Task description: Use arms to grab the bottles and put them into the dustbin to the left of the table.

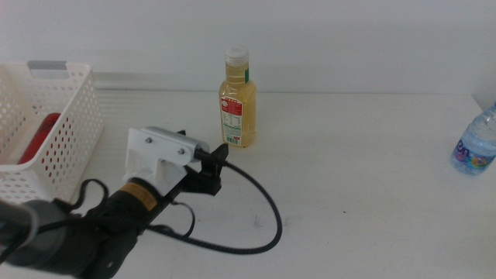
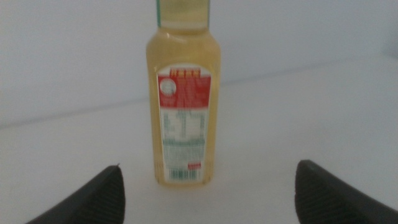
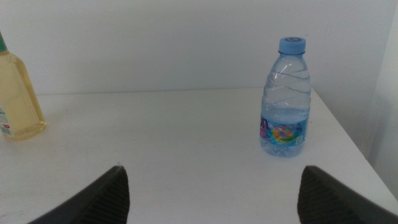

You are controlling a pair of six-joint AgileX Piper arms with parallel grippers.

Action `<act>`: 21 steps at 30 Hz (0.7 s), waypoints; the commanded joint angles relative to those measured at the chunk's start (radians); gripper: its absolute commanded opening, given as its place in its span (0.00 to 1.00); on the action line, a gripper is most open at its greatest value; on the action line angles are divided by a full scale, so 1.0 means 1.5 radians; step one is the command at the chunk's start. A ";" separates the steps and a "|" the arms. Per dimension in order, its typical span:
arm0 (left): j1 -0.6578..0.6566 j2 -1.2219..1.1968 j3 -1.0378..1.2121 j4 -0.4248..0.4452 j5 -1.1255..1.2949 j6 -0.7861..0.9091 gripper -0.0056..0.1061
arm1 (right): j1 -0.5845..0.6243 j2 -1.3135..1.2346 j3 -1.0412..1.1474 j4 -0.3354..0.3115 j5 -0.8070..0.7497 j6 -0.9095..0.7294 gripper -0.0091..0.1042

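The yellow-juice bottle (image 1: pixel 237 99) stands upright at the middle back of the table (image 1: pixel 356 194). My left gripper (image 1: pixel 213 167) is open and empty, just short of it. In the left wrist view the bottle (image 2: pixel 182 106) stands a little beyond the gripper (image 2: pixel 209 180), between the lines of the two spread jaws. The blue-capped water bottle (image 1: pixel 474 143) stands at the table's right edge. In the right wrist view it (image 3: pixel 285 99) stands ahead of my open, empty right gripper (image 3: pixel 212 171). The red soda can (image 1: pixel 43 136) lies inside the white dustbin basket (image 1: pixel 70 116).
A black cable (image 1: pixel 267 213) loops from the left arm over the table in front of the juice bottle. The juice bottle also shows at the edge of the right wrist view (image 3: pixel 15 102). A white wall runs behind the table.
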 commanded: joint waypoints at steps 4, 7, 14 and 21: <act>-0.002 0.045 -0.067 -0.005 -0.005 -0.005 0.89 | -0.004 -0.003 0.002 -0.002 -0.004 -0.004 0.88; -0.002 0.065 -0.103 0.000 0.040 -0.008 0.89 | -0.004 -0.003 0.002 -0.002 -0.004 -0.004 0.88; 0.011 0.116 -0.177 0.004 0.047 0.008 0.89 | -0.004 -0.003 0.002 -0.002 -0.004 -0.004 0.88; 0.023 0.152 -0.224 0.027 0.059 0.008 0.89 | -0.004 -0.003 0.002 -0.002 -0.004 -0.004 0.88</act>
